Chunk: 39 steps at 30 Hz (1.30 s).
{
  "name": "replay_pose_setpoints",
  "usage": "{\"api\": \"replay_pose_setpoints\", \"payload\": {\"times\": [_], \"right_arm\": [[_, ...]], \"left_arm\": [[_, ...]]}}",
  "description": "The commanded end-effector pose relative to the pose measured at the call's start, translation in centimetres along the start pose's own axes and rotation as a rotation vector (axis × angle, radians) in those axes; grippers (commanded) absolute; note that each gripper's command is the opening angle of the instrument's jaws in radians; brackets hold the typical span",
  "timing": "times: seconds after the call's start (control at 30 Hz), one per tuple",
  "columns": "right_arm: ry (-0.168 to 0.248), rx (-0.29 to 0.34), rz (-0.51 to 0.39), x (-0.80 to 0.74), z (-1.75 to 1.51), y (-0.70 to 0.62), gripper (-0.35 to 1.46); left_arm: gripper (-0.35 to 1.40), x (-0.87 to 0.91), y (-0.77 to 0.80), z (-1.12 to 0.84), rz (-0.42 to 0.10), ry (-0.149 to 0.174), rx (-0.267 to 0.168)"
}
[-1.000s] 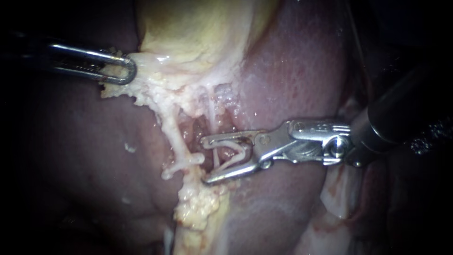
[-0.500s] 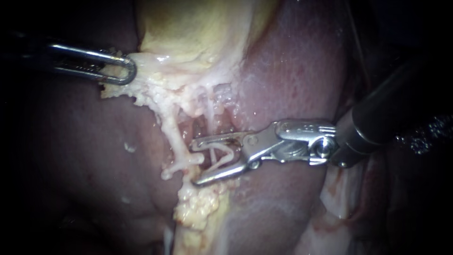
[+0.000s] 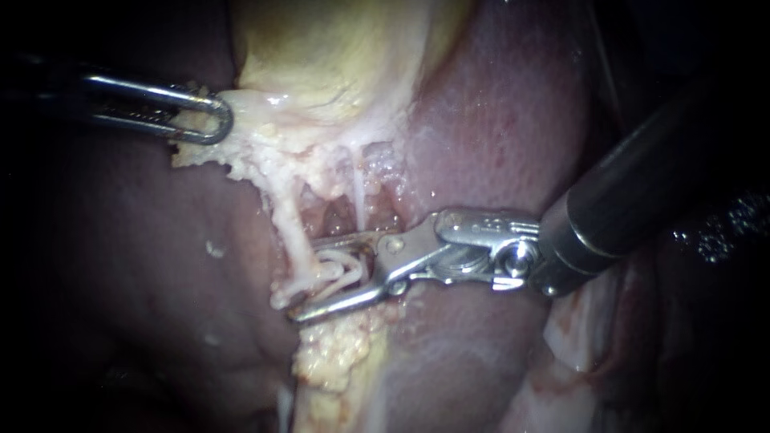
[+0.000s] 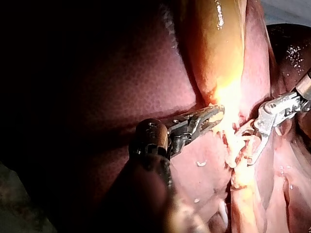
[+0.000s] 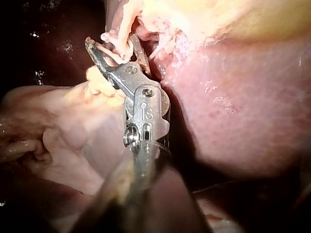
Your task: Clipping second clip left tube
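Observation:
The left tube [image 3: 290, 224] is a pale strand running down from the gallbladder [image 3: 321, 56] toward a fatty lump. A thinner right tube [image 3: 358, 196] hangs beside it. My right instrument [image 3: 303, 278] reaches in from the right. Its jaws stand apart and hold a white clip [image 3: 341, 269] between them, and their tips straddle the left tube's lower part. The right wrist view shows the same jaws [image 5: 111, 41] with the clip [image 5: 116, 51] at pale strands. My left instrument [image 3: 200, 116] at the upper left is shut on the gallbladder's whitish edge; the left wrist view shows it too [image 4: 209, 119].
Dark red liver [image 3: 497, 120] lies on both sides of the tubes. A yellowish fat lump [image 3: 337, 353] sits just below the right instrument's jaws. Pale folded tissue [image 3: 585, 321] lies under the right instrument's shaft.
My right instrument has moved left with the clip, from beside the right tube to around the left tube. My left instrument has kept its hold in place.

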Motion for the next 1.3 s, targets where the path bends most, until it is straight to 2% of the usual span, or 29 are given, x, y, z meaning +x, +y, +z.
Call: {"api": "replay_pose_setpoints", "payload": {"times": [0.03, 0.3, 0.43, 0.73, 0.97, 1.13, 1.3], "right_arm": [[-0.001, 0.0, -0.001, 0.01, 0.01, -0.01, 0.49], [0.003, 0.001, 0.011, 0.07, 0.12, -0.05, 0.47], [-0.033, -0.014, 0.012, 0.08, 0.17, -0.04, 0.46], [-0.028, -0.012, 0.012, 0.11, 0.23, -0.07, 0.47], [-0.004, 0.005, 0.009, 0.19, 0.33, -0.29, 0.47], [-0.005, 0.052, 0.005, 0.25, 0.41, -0.52, 0.47], [-0.018, 0.11, -0.003, 0.31, 0.44, -0.66, 0.44]], "left_arm": [[-0.35, 0.0, 0.0, 0.0, 0.0, 0.0, 0.001], [-0.35, 0.0, 0.0, 0.0, 0.0, 0.0, 0.001], [-0.35, 0.0, 0.0, 0.01, 0.0, 0.001, 0.001], [-0.35, 0.0, 0.0, 0.02, 0.0, 0.001, 0.001], [-0.35, 0.0, 0.0, 0.01, 0.0, 0.001, 0.001], [-0.35, 0.0, 0.0, 0.0, 0.0, 0.0, 0.001], [-0.35, 0.0, 0.0, 0.0, 0.0, 0.0, 0.0]]}}
